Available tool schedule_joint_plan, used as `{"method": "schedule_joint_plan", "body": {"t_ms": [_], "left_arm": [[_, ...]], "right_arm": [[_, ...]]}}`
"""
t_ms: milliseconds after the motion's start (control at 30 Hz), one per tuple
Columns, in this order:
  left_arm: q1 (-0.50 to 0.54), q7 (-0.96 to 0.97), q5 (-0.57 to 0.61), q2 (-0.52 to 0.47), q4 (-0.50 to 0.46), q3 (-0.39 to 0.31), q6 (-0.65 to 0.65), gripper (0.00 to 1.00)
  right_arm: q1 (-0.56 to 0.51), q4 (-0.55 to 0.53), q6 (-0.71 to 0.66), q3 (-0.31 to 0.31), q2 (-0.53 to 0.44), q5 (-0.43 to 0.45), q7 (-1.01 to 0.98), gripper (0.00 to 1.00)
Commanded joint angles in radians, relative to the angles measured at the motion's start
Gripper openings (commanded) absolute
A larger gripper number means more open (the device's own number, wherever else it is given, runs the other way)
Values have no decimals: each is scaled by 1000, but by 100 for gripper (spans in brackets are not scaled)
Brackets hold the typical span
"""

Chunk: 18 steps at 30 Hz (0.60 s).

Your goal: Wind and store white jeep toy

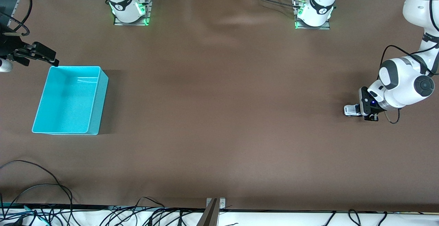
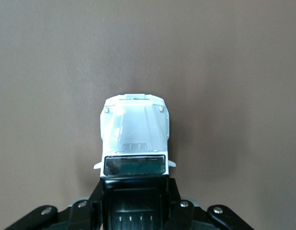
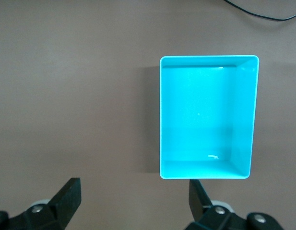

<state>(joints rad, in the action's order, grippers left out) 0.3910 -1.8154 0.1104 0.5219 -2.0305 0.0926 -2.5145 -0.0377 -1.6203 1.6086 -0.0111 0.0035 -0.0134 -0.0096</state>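
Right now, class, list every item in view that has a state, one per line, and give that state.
white jeep toy: upright on the table, clamped at its rear.
left gripper: shut on the white jeep toy, down at the table.
right gripper: open, waiting above the table beside the bin.
cyan bin: upright, empty.

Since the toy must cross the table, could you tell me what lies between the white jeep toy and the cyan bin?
Nothing: in the front view only bare brown tabletop stretches from the white jeep toy, gripped by the left gripper, to the cyan bin.
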Motion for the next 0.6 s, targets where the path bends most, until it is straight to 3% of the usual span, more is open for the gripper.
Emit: {"method": "schedule_joint_plan", "body": {"t_ms": [0,567], "left_arm": [[28,-56,6,20,6,6,-3,24],[65,-97,11,24,16,4,-1,24]], "right_arm": [[-2,-12,-9,-1,-20,15,-3,100],[-2,-12,-9,-1,-20,15,-3,100]]}}
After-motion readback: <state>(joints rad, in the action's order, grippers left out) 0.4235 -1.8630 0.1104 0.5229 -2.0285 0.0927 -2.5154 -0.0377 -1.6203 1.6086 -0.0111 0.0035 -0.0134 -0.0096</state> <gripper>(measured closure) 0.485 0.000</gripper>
